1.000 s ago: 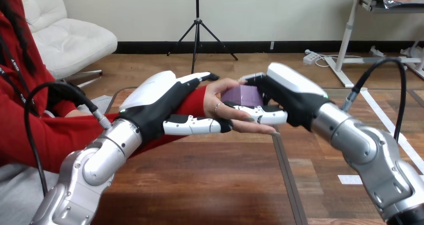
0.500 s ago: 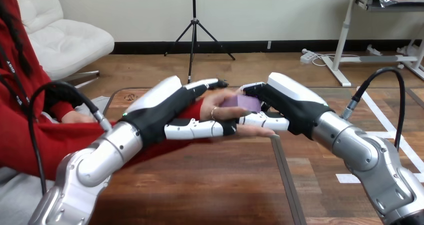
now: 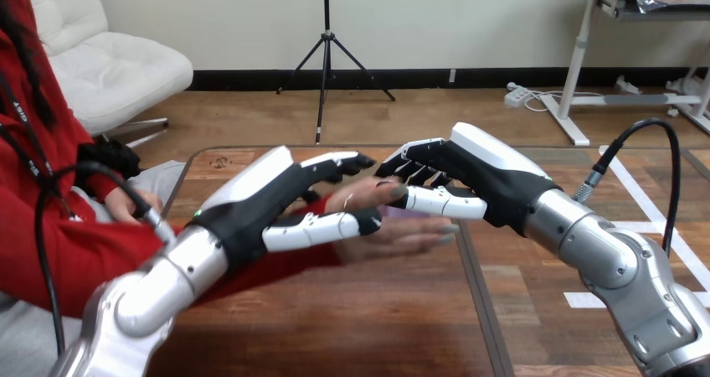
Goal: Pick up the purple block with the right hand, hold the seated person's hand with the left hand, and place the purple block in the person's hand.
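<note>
The person's hand (image 3: pixel 409 231) is over the table's middle. A sliver of the purple block (image 3: pixel 398 213) shows in that hand, under the person's thumb. My right hand (image 3: pixel 477 176) hovers just above and to the right of it, open, its thumb stretched over the block and its fingers loosely bent and off it. My left hand (image 3: pixel 272 194) comes in from the left and brackets the person's wrist: its thumb crosses the front of the wrist and its fingers reach behind. Most of the block is hidden by both thumbs.
The wooden table (image 3: pixel 352 310) has a dark seam (image 3: pixel 479 302) running from the middle toward me. The person's red sleeve (image 3: pixel 92 243) stretches in from the left. Their other hand (image 3: pixel 126 203) rests near the table's left edge.
My right hand has let go of the purple block, which now is in the person's hand. The person's hand has sunk lower, and my left hand has shifted slightly at about the same height.
</note>
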`<action>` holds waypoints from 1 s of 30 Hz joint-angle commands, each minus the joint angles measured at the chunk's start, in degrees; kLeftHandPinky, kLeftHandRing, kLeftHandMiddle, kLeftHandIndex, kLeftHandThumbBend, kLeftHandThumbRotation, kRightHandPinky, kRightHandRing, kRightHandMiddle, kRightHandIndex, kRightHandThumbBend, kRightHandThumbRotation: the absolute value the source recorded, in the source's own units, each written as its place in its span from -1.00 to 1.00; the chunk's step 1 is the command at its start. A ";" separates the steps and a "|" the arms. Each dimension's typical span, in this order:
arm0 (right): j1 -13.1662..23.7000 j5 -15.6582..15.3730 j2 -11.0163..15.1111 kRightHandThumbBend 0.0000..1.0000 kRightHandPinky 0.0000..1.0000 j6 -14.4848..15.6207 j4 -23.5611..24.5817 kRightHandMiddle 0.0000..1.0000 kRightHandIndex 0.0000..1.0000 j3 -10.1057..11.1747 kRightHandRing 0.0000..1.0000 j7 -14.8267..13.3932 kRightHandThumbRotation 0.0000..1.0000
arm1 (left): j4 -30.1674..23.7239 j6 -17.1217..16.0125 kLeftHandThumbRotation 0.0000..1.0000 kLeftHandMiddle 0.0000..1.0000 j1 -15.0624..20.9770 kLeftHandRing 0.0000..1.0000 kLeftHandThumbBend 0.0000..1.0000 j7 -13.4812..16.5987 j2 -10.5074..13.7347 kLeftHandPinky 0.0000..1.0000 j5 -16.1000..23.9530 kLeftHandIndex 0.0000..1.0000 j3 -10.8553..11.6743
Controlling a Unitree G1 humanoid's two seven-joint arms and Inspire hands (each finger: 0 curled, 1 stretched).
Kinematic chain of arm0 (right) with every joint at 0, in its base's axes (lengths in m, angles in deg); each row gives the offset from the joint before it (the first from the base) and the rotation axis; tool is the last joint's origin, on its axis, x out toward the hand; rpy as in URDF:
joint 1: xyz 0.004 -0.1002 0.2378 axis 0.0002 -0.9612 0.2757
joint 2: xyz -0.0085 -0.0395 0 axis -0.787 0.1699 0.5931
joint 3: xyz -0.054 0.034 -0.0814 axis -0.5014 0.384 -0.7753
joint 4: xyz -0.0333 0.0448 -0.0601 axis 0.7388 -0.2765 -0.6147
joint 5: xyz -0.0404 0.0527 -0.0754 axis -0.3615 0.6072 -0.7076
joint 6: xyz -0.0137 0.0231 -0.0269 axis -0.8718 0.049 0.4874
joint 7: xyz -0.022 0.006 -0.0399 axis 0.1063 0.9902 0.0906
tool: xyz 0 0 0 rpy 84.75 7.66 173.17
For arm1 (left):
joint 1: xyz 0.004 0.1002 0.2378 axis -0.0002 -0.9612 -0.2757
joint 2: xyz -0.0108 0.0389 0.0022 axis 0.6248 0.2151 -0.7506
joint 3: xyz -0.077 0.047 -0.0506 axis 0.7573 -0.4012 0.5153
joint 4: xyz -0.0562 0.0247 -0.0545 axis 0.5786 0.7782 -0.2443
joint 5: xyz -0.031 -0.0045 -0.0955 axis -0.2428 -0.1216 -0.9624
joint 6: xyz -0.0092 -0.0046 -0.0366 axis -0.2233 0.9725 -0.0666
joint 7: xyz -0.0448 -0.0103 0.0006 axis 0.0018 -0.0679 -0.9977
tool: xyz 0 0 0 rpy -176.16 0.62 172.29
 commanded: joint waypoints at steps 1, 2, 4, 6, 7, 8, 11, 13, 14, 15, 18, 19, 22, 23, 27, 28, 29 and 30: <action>0.33 1.87 0.69 0.82 0.21 -0.72 1.47 0.42 0.43 2.93 0.38 -0.23 1.00 | -1.03 -2.45 1.00 0.74 -0.09 0.71 1.00 2.62 -0.27 0.42 -0.91 0.74 2.15; 0.24 2.01 0.72 0.81 0.22 -0.67 1.53 0.43 0.43 2.97 0.39 -0.19 1.00 | -0.98 -2.57 1.00 0.74 -0.26 0.70 1.00 2.81 -0.35 0.41 -0.96 0.74 2.18; -0.15 2.49 0.77 0.81 0.23 -0.20 1.84 0.44 0.44 3.19 0.40 0.04 1.00 | -0.66 -3.18 1.00 0.73 -0.87 0.68 1.00 3.30 -0.61 0.39 -1.32 0.73 2.26; -0.49 2.84 0.79 0.80 0.24 0.02 2.05 0.45 0.44 3.39 0.41 0.14 1.00 | -0.35 -3.81 1.00 0.73 -1.38 0.67 1.00 3.72 -0.77 0.38 -1.60 0.73 2.30; -0.65 2.98 0.80 0.80 0.25 0.05 2.12 0.46 0.45 3.48 0.42 0.15 1.00 | -0.21 -4.10 1.00 0.73 -1.59 0.67 1.00 3.89 -0.83 0.37 -1.72 0.73 2.31; -0.75 3.06 0.80 0.79 0.25 0.06 2.17 0.46 0.45 3.54 0.42 0.16 1.00 | -0.11 -4.31 1.00 0.72 -1.74 0.67 1.00 4.04 -0.85 0.37 -1.80 0.73 2.31; -1.29 3.18 0.74 0.78 0.27 0.42 2.55 0.48 0.46 3.81 0.44 0.11 1.00 | 0.28 -4.95 1.00 0.72 -2.43 0.65 1.00 4.61 -1.00 0.35 -2.00 0.72 2.31; -1.70 3.28 0.71 0.78 0.28 0.90 2.93 0.49 0.47 3.99 0.45 0.18 1.00 | 0.66 -5.40 1.00 0.71 -2.95 0.65 1.00 5.20 -1.21 0.34 -2.06 0.72 2.35; -1.80 3.30 0.70 0.78 0.28 1.03 3.03 0.49 0.47 4.04 0.46 0.20 1.00 | 0.77 -5.53 1.00 0.71 -3.07 0.64 1.00 5.38 -1.26 0.34 -2.09 0.71 2.35; -2.05 3.36 0.72 0.78 0.29 1.13 3.22 0.49 0.48 4.11 0.46 0.20 1.00 | 1.01 -5.82 1.00 0.70 -3.43 0.64 1.00 5.98 -1.49 0.34 -2.06 0.71 2.39; -2.69 3.53 0.82 0.77 0.30 1.33 3.87 0.50 0.49 4.25 0.47 0.18 1.00 | 1.29 -6.39 1.00 0.68 -4.38 0.62 1.00 7.56 -2.09 0.33 -1.94 0.68 2.48; -2.89 3.61 0.85 0.76 0.30 1.39 4.09 0.50 0.49 4.30 0.47 0.18 1.00 | 1.35 -6.55 1.00 0.67 -4.70 0.61 1.00 8.14 -2.34 0.32 -1.86 0.67 2.50; -3.41 3.72 0.91 0.76 0.31 1.58 4.53 0.51 0.49 4.46 0.48 0.20 1.00 | 1.73 -7.21 1.00 0.63 -5.60 0.58 1.00 10.09 -3.18 0.31 -1.59 0.64 2.57; -3.56 3.72 0.92 0.76 0.31 1.63 4.69 0.51 0.49 4.51 0.48 0.22 1.00 | 1.79 -7.37 1.00 0.63 -5.81 0.57 1.00 10.53 -3.33 0.31 -1.53 0.63 2.57; -4.37 3.81 0.92 0.78 0.31 1.34 5.02 0.51 0.49 4.88 0.48 0.04 1.00 | 2.93 -9.27 1.00 0.60 -6.95 0.55 1.00 13.20 -4.25 0.31 -1.23 0.60 2.63; -4.59 3.85 0.91 0.79 0.31 1.28 5.17 0.50 0.49 4.99 0.47 0.01 1.00 | 3.11 -9.56 1.00 0.59 -7.21 0.55 1.00 13.66 -4.42 0.32 -1.25 0.59 2.64; -4.74 3.87 0.89 0.80 0.31 1.24 5.28 0.50 0.49 5.07 0.47 -0.01 1.00 | 3.26 -9.80 1.00 0.58 -7.38 0.54 1.00 14.00 -4.54 0.32 -1.26 0.58 2.64; -5.03 3.93 0.86 0.80 0.31 1.03 5.40 0.50 0.49 5.22 0.47 -0.17 1.00 | 3.67 -10.35 1.00 0.58 -7.72 0.54 1.00 14.58 -4.82 0.32 -1.38 0.58 2.71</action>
